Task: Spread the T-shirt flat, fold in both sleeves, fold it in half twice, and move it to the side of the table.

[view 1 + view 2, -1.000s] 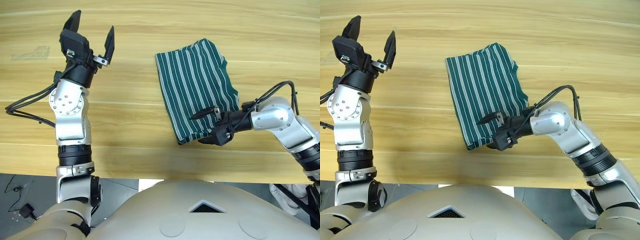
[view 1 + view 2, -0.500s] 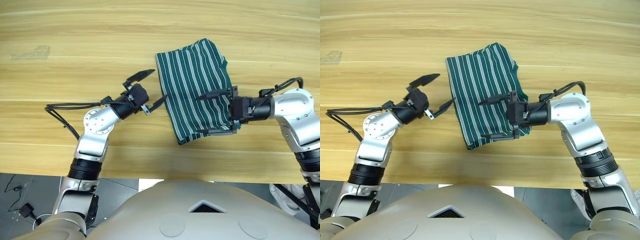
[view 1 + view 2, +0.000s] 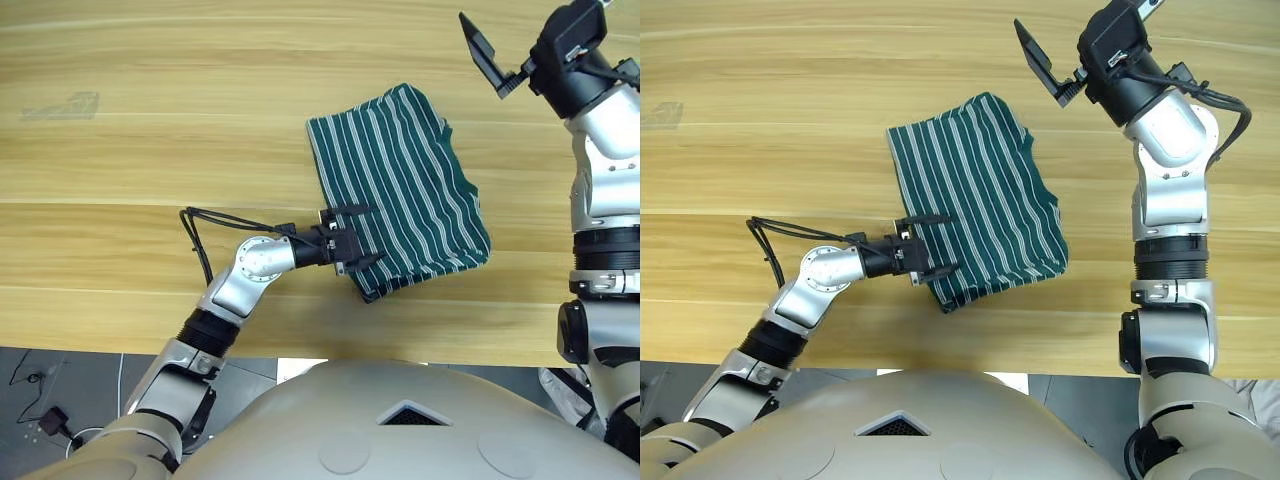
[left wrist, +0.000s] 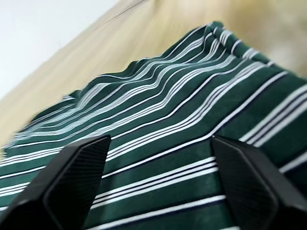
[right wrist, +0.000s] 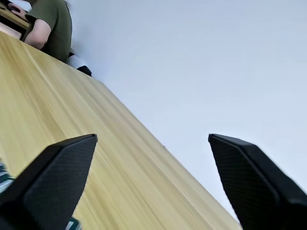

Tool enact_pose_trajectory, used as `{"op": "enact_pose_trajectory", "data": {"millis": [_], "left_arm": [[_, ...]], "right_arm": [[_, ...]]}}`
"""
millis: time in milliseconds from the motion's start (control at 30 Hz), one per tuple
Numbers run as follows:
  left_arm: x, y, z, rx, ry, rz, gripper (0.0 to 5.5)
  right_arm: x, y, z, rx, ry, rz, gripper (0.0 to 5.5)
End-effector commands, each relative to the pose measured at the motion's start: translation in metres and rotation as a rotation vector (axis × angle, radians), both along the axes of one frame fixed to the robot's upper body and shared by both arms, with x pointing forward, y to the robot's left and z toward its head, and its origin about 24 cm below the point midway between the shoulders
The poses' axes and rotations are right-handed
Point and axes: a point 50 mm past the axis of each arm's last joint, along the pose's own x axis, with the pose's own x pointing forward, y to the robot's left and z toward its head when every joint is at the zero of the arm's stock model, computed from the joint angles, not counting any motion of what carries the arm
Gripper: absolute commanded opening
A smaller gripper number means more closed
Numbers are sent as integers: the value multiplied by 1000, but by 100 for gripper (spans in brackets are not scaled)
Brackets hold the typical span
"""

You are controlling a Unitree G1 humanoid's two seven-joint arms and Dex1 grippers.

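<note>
The folded green T-shirt [image 3: 400, 185] with white stripes lies on the wooden table [image 3: 150, 140], right of centre. My left gripper [image 3: 357, 236] is low at the shirt's near-left corner, open, with its two fingers straddling the cloth edge. In the left wrist view the striped T-shirt [image 4: 182, 120] runs between the spread fingertips [image 4: 72, 177]. My right gripper [image 3: 1095, 32] is held high over the far right of the table, open and well clear of the shirt, with nothing between its fingers [image 5: 53, 182].
Bare wood stretches to the left of the shirt and along the far side. The table's near edge [image 3: 300, 345] runs just below the shirt's near corner. A cable [image 3: 215, 225] loops from my left forearm.
My left arm swung down from upright to the shirt's near-left corner. My right gripper left the shirt's near-right edge and rose to the far right. The shirt's near edge now spreads farther right.
</note>
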Motion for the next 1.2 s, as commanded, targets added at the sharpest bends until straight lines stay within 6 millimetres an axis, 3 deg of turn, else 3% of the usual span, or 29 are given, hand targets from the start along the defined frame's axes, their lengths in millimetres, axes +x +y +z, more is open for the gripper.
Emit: {"op": "enact_pose_trajectory", "data": {"millis": [33, 267, 767, 1000, 1100, 1200], "left_arm": [[-13, 25, -16, 133, 72, -21, 390], [-14, 59, -10, 213, 55, 31, 390], [-10, 79, 10, 277, -19, 40, 390], [-5, 71, 27, 150, -30, 83, 390], [-3, 68, 45, 26, -32, 112, 390], [3, 70, 88, -191, -106, 180, 390]], "right_arm": [[3, 0, 3, -5, -28, -20, 430], [0, -6, -4, -16, -21, -45, 430], [-8, -18, -21, -15, 12, -77, 430], [-14, -15, -26, 3, 13, -48, 430], [-25, -8, -27, 10, -40, 25, 430], [-42, -6, -25, -37, -149, 101, 430]]}}
